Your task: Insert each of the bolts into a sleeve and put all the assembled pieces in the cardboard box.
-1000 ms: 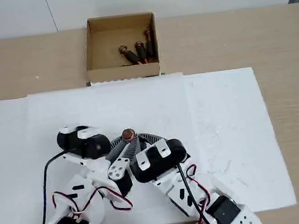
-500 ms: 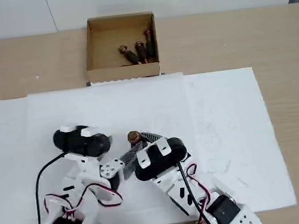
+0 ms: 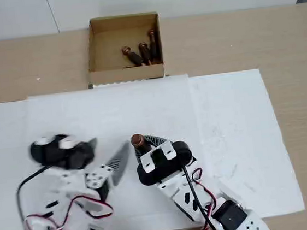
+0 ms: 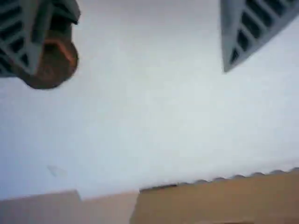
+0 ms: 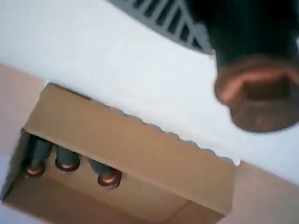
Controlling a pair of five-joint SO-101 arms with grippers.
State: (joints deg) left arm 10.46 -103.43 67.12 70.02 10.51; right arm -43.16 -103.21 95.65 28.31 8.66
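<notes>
A bolt with a copper head point(image 3: 138, 140) sits in a dark sleeve, and my right gripper point(image 3: 142, 145) is shut on it over the white paper. In the right wrist view the same piece point(image 5: 257, 100) shows close up, dark body with a copper end. My left gripper point(image 3: 122, 151) stands open a little to the left of the bolt, apart from it; two grey fingers show in its wrist view, with the held bolt point(image 4: 49, 65) farther off. The cardboard box point(image 3: 97, 44) at the far side holds three assembled pieces point(image 3: 142, 51), which also show in the right wrist view point(image 5: 67, 161).
White paper sheets point(image 3: 226, 129) cover the near part of the wooden table point(image 3: 288, 40). The box's front wall point(image 5: 140, 158) lies just past the paper's far edge. Both arm bodies crowd the near edge.
My left gripper has let go of the bolt and pulled back to the left. The right gripper keeps the bolt, which has barely shifted.
</notes>
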